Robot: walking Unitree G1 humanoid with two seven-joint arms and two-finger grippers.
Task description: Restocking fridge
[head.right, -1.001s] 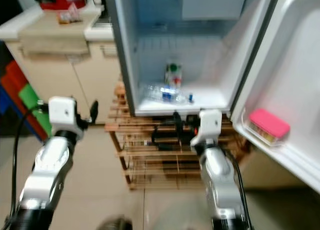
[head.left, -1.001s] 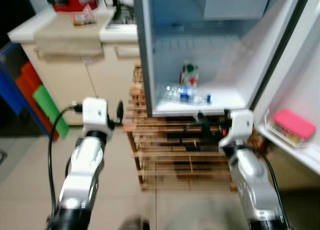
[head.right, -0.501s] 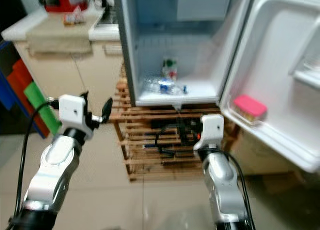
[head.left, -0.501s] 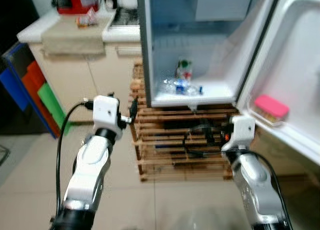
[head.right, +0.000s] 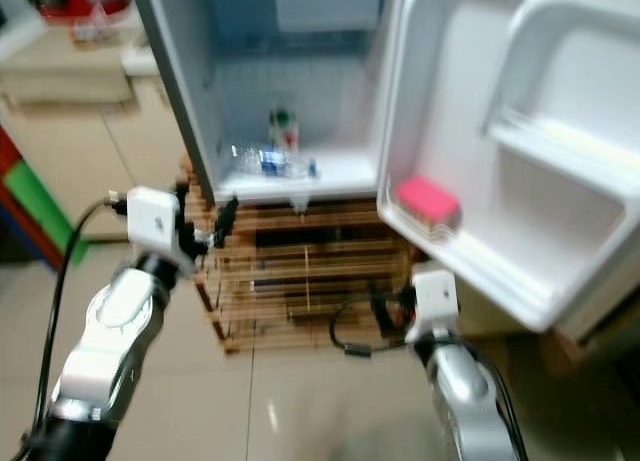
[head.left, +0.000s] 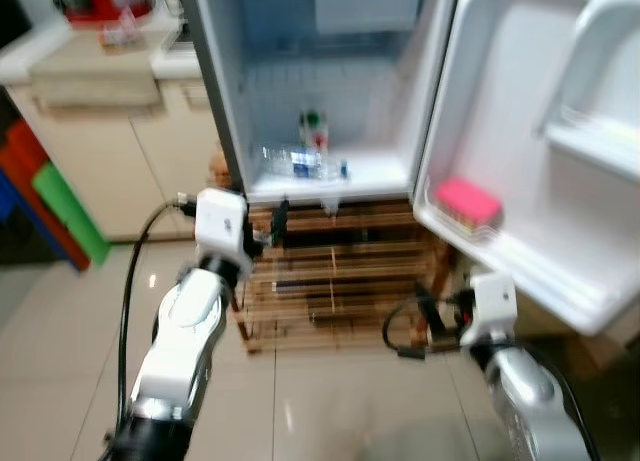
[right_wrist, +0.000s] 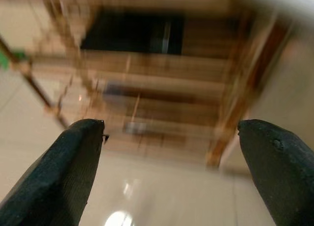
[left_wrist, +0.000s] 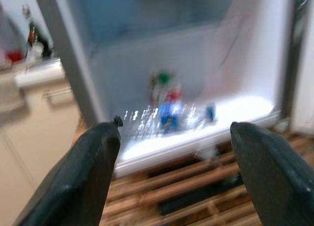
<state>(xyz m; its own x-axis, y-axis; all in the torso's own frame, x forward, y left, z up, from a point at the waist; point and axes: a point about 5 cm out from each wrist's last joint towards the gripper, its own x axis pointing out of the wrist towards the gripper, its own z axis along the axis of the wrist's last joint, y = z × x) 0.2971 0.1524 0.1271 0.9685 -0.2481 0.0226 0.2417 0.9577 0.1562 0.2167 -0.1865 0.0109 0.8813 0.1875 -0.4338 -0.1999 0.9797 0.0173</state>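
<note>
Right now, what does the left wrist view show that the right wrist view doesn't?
Left wrist view: the open fridge, with a carton and a plastic bottle lying on its floor, and a counter beside it. Right wrist view: tiled floor and the lower part of the rack, with something dark inside it. Both: that gripper's own black fingers spread apart with nothing between them, and the wooden rack under the fridge. Both pictures are blurred.

We see a glossy tiled floor [head.left: 330,401], a slatted wooden rack [head.left: 340,281], the fridge's [head.left: 330,101] smooth white plastic lining, and our shiny silver metal arms [head.left: 185,341].
</note>
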